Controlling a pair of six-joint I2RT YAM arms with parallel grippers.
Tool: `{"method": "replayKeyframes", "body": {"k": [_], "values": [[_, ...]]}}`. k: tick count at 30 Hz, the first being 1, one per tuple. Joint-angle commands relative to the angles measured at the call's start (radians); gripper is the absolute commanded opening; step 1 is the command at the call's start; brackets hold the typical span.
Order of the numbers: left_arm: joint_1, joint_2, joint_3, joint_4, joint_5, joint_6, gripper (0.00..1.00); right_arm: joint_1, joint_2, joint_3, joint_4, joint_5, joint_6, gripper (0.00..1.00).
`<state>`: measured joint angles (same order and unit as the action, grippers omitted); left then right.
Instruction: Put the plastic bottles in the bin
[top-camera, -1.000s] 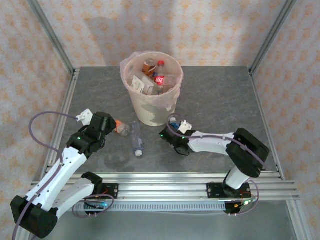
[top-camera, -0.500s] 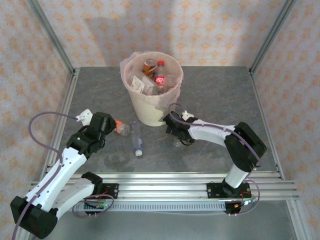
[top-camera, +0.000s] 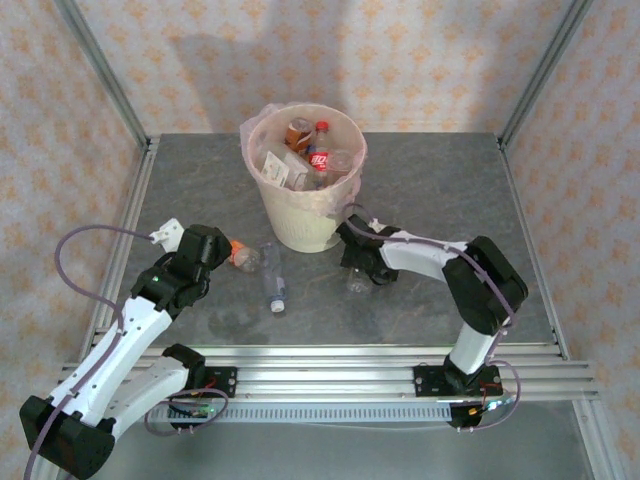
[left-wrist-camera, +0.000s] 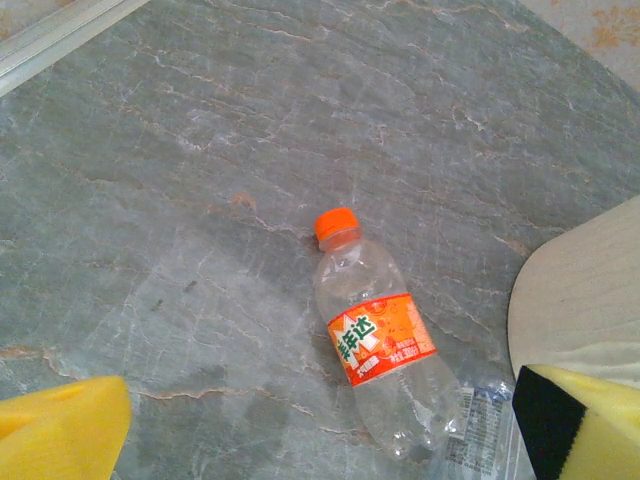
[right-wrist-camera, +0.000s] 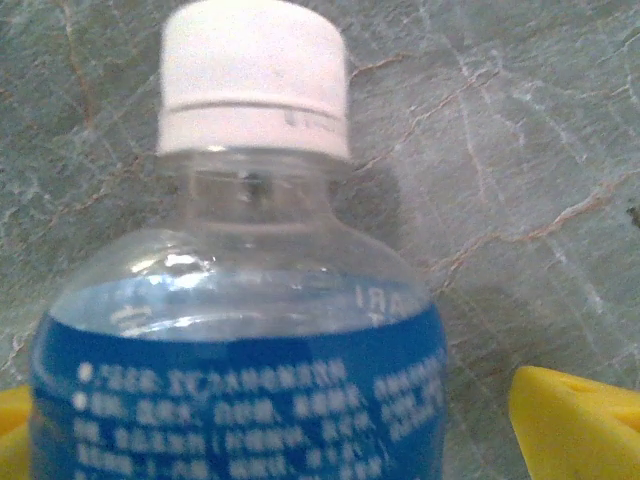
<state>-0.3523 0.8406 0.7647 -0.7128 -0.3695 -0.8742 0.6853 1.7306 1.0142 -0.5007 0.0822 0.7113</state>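
Plastic bottles (top-camera: 272, 283) lie loose on the grey counter (top-camera: 440, 190), the clear white-capped one nearest. Left fingers (left-wrist-camera: 60, 430) hang spread wide above an orange-capped bottle (left-wrist-camera: 380, 350). Right fingers (right-wrist-camera: 570, 420) flank a blue-labelled bottle (right-wrist-camera: 250, 330), its base cut off; whether they pinch it I cannot tell. Beyond, the cream bin (top-camera: 297, 222) holds several more, jumbled and hard to count.

Enclosure, one. Table (top-camera: 430, 190): grey stone-look top with pale and rust-coloured veins, matt, flat, evenly lit from above. Back wall (top-camera: 420, 60), left wall (top-camera: 50, 150) and right wall (top-camera: 590, 180): cream paper printed with a repeating orange floral motif. Two slanting aluminium posts (top-camera: 100, 70) at the far corners. Ribbed aluminium rails (top-camera: 330, 370) along the near edge. Soft grey shadow (top-camera: 215, 60) on the back wall.
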Motion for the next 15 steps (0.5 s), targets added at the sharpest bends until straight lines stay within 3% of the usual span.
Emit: {"method": "replayKeyframes", "body": {"k": [1,9,15], "values": [[0.010,-0.006,-0.008,0.001,-0.012,-0.024,1.00,-0.020,-0.010,0.023,-0.016,-0.020,-0.051,0.93],[0.010,-0.005,-0.006,-0.003,-0.009,-0.026,1.00,-0.050,0.018,0.037,0.020,-0.082,-0.055,0.82],[0.010,-0.006,-0.004,-0.011,-0.011,-0.025,1.00,-0.052,-0.027,0.033,-0.014,-0.053,-0.058,0.64]]}}
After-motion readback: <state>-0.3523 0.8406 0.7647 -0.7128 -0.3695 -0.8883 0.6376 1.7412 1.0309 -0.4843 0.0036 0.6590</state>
